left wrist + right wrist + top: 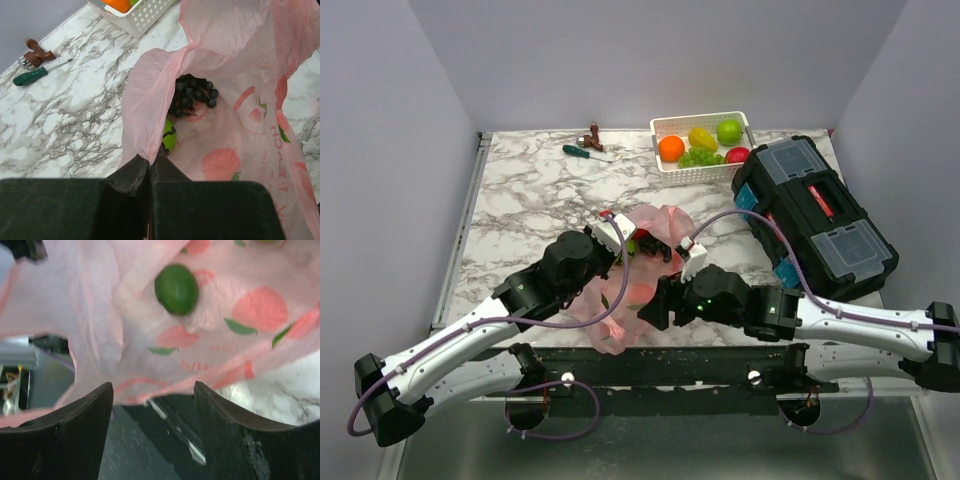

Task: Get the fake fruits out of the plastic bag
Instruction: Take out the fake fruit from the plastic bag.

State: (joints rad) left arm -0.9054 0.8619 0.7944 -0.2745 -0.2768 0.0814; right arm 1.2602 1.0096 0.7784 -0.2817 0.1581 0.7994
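The marble table [520, 190] carries everything, and the pink plastic bag [660, 222] lies crumpled at its near edge, mouth turned toward the front. Off to the bag's right sits the black toolbox [815, 215], well apart from it.

The left gripper [150, 167] is at the bag's left rim, its fingers pressed together with a fold of the pink film pinched between them, holding the mouth up. The right gripper [152, 405] is at the bag's near edge with its fingers spread. The hem hangs across the gap, and nothing is clamped.

Beyond the bag, back and to the right, stands the white basket [705, 122], holding an orange [671, 148], a lemon [702, 137], a green apple [729, 130], green grapes [698, 157] and a red apple [738, 155].

Inside the bag a dark grape bunch [192, 95] lies near the back, with a green fruit [169, 140] just below it against the left wall.

A screwdriver [586, 152] lies beyond the bag, back and to the left.
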